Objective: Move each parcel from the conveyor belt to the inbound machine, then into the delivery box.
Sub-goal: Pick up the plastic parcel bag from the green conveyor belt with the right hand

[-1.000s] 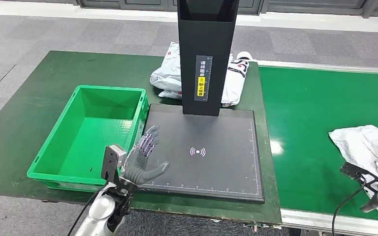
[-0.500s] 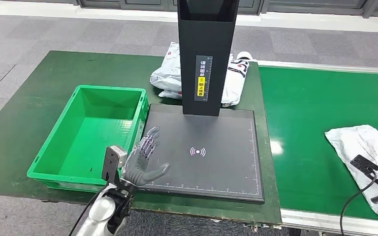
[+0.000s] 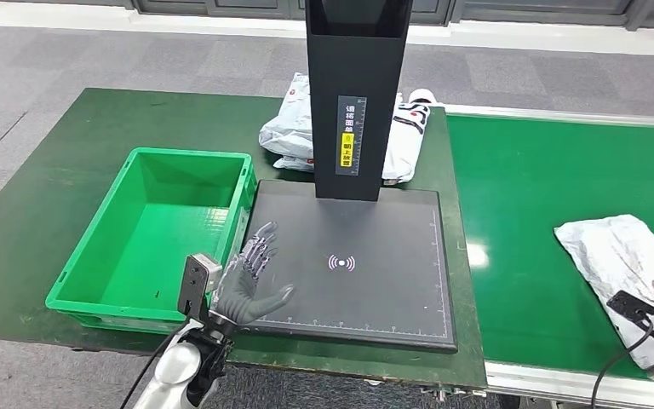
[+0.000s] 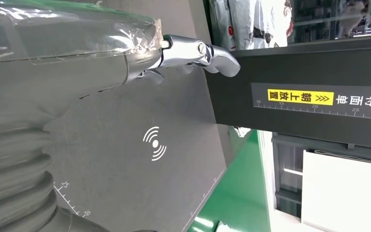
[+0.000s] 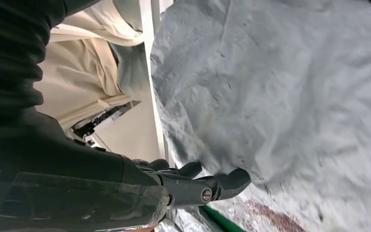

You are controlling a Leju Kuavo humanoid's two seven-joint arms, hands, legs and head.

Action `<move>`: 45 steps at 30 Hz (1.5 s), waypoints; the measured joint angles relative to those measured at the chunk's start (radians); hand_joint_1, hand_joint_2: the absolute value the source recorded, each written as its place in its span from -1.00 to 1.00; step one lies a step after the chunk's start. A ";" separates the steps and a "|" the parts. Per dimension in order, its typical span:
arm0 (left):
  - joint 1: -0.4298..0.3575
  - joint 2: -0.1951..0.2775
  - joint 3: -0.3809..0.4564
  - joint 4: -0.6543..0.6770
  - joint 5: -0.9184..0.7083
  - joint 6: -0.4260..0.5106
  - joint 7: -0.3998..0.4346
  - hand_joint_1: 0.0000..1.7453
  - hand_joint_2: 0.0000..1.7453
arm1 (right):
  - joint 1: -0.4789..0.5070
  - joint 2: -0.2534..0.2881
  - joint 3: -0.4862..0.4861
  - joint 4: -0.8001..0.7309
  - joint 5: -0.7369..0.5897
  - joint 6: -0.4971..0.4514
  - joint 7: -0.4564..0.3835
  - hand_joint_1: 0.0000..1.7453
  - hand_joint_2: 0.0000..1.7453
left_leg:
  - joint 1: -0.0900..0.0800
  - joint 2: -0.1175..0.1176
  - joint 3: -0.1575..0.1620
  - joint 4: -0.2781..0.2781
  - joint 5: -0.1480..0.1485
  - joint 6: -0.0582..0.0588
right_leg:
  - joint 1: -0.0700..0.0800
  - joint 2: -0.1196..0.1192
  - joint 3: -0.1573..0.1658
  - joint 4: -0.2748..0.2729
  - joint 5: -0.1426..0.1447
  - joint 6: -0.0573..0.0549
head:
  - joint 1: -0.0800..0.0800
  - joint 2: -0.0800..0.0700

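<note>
right hand at the parcel, nothing scanned yet

right hand (image 5: 207, 186) reaches over the near edge of the grey parcel (image 3: 626, 256) on the conveyor belt (image 3: 528, 187), fingertips (image 5: 234, 179) at its wrinkled skin; whether they have closed on it, cannot tell. left hand (image 3: 247, 281) hovers spread and empty over the near-left corner of the inbound machine (image 3: 353, 256), whose dark plate carries no parcel. beside it the green delivery box (image 3: 149, 234) on the desk (image 3: 43, 196) shows bare floor inside. behind the machine's post lie more white parcels (image 3: 294, 128). by my read, early days: pick-up, scan and drop all remain.
</note>
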 joint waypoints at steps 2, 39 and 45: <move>-0.005 0.000 0.000 0.005 0.001 -0.001 0.000 -1.00 1.00 | 0.007 -0.001 -0.001 0.000 -0.001 0.026 0.002 -1.00 1.00 | 0.000 0.000 0.000 0.000 0.000 0.000 | 0.000 0.000 0.000 0.000 0.000 0.000 | 0.000 0.000; -0.037 -0.011 0.000 0.032 0.020 0.003 -0.013 -1.00 1.00 | 0.021 0.050 -0.003 0.000 0.019 0.052 0.017 1.00 1.00 | 0.000 -0.001 -0.001 0.001 0.000 0.000 | 0.000 -0.001 0.002 0.000 0.001 0.002 | 0.000 0.000; -0.029 -0.009 0.000 0.027 0.021 0.011 -0.017 -1.00 1.00 | 0.001 0.073 -0.008 0.000 -0.016 0.058 -0.025 1.00 1.00 | 0.000 0.000 -0.001 0.001 0.000 0.000 | 0.000 0.000 0.002 0.000 0.001 0.002 | 0.000 0.000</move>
